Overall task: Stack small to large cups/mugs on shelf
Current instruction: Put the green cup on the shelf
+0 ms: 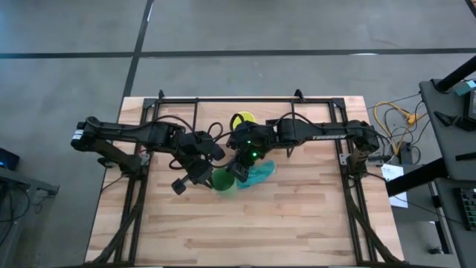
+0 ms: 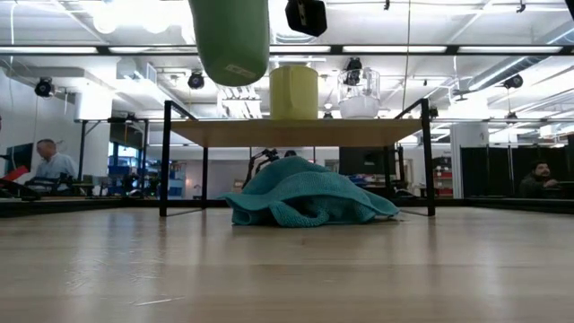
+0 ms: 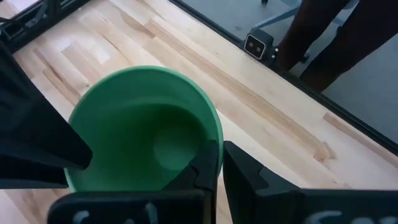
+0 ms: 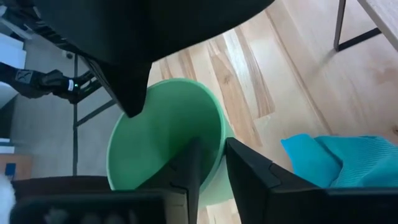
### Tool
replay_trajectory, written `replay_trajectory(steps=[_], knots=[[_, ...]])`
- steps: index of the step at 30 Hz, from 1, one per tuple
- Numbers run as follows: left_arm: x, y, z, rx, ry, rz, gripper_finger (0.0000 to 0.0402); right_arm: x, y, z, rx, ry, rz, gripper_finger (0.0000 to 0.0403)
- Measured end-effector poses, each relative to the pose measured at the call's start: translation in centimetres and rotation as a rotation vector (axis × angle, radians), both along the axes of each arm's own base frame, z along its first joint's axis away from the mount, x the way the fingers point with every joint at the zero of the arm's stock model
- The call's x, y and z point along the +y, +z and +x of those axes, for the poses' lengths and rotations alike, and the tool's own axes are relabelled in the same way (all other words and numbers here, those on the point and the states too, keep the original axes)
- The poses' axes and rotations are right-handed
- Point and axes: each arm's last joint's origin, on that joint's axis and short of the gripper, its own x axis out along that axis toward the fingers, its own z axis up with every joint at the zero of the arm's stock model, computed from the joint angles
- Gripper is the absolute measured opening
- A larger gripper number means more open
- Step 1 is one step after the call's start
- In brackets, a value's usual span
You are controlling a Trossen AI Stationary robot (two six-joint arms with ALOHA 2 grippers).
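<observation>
The green cup point(image 1: 225, 182) hangs in the air over the table's middle, its base point(image 2: 231, 67) well above the wood. My left gripper point(image 3: 217, 152) is shut on its rim and my right gripper point(image 4: 211, 146) is opening around it, on opposite sides. The yellow mug point(image 2: 293, 91) and the clear glass cup point(image 2: 359, 97) stand upright on the shelf point(image 2: 296, 133). From above I see the yellow mug point(image 1: 242, 119) beside my right arm; the glass cup is hidden there. My left gripper pinches the green cup's rim point(image 3: 214, 134), one finger point(image 3: 199, 171) inside the cup and the other point(image 3: 249, 174) outside. The cup is lifted clear, mouth up. My right gripper is letting go of the rim point(image 4: 219, 134) on the opposite side, one finger point(image 4: 189, 165) inside and one point(image 4: 249, 171) outside the wall. It comes from above and the table's right.
A teal cloth point(image 2: 305, 199) lies heaped on the table in front of the shelf, just right of the cup point(image 1: 260, 173). The shelf's black legs point(image 2: 164, 166) stand on the table. People sit in the room beyond. Bare wood stretches toward the near edge point(image 1: 238, 231).
</observation>
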Motion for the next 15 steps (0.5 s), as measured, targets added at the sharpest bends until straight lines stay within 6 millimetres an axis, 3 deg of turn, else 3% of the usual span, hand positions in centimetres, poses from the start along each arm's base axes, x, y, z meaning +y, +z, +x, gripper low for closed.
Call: replay_trajectory(steps=[8, 15], knots=[[0.1, -0.4, -0.4, 0.074, 0.034, 0.010, 0.0000, 0.0, 0.5, -0.4, -0.008, 0.003, 0.004, 0.0071], [0.2, -0.7, -0.6, 0.098, 0.073, 0.059, 0.0001, 0.1, 2.2, -1.5, -0.058, 0.010, 0.009, 0.0074]])
